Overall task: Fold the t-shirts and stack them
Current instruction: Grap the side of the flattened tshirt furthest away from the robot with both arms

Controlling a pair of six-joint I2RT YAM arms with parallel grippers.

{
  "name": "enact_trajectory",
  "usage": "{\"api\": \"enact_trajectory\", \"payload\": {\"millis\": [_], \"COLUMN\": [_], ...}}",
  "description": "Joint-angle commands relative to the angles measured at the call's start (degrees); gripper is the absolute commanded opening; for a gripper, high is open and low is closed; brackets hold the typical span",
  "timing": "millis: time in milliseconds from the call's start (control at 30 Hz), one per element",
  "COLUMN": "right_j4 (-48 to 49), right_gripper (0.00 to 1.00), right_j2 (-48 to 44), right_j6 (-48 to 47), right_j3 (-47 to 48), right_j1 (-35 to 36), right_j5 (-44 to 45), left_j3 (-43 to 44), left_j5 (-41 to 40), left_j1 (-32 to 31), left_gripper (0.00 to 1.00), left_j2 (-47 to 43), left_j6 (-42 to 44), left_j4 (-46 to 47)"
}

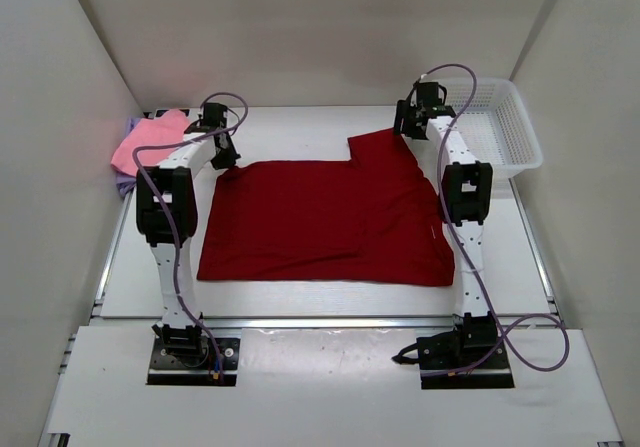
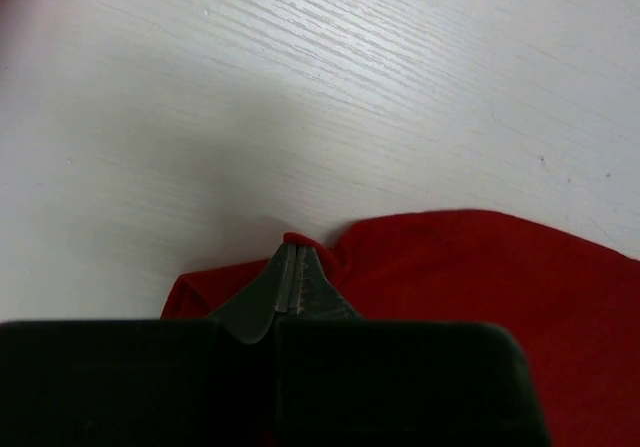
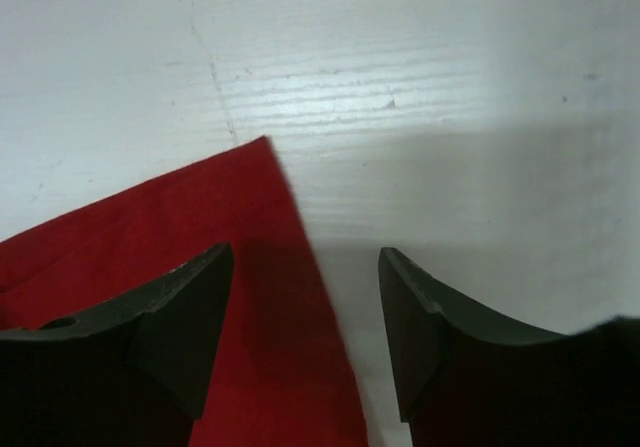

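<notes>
The dark red t-shirt point(image 1: 330, 222) is spread flat on the table point(image 1: 300, 127) between the two arms, with one part jutting out at its far-right side. Its far-left corner is pinched by the left gripper point(image 2: 291, 257), whose fingers are pressed together on a small fold of cloth, presumably so that this edge can be drawn over for a fold. At its far-right corner the right gripper point(image 3: 305, 257) is held with fingers spread wide, one over cloth and one over bare table. Nothing is gripped there. The pink t-shirt point(image 1: 150, 145) and lavender t-shirt point(image 1: 124, 183) are heaped just beyond the far-left corner, probably set aside for later. A white basket point(image 1: 500, 127) is seen beyond the far-right corner.
</notes>
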Motion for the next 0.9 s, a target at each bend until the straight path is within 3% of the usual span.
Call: {"api": "enact_trajectory", "payload": {"millis": [0, 100, 300, 367, 433, 667, 867], "right_j4": [-1.21, -3.25, -2.45, -2.54, -1.93, -0.7, -3.24], "right_gripper": [0.58, 0.55, 0.31, 0.29, 0.2, 0.0, 0.0], "right_j2": [0.71, 1.59, 0.89, 1.33, 1.68, 2.03, -0.77], "right_j6": [2.11, 2.99, 2.28, 2.03, 2.73, 3.08, 3.96], "right_j3": [1.38, 2.79, 1.3, 2.25, 2.43, 3.66, 6.56], "right_j1": [-1.11, -1.99, -1.37, -1.55, -1.72, -1.29, -2.07], "right_j5": [-3.25, -6.15, -8.61, -9.23, -10.02, -11.87, -13.54], "left_j3": [-1.07, -5.01, -5.64, -6.08, -5.47, -5.81, -6.44], "left_j5": [1.27, 1.26, 1.26, 1.79, 2.14, 2.41, 3.29], "left_j1": [-0.06, -0.49, 0.03, -0.05, -0.67, -0.94, -0.93], "left_gripper": [0.0, 0.0, 0.0, 0.0, 0.0, 0.0, 0.0], "left_j2": [-7.23, -10.39, -11.37, -11.54, -10.85, -10.93, -10.84], "left_j6": [-0.18, -0.18, -0.7, -0.79, -0.45, -0.62, -0.97], "left_j4": [1.86, 4.49, 4.68, 5.47, 5.03, 4.94, 5.82]}}
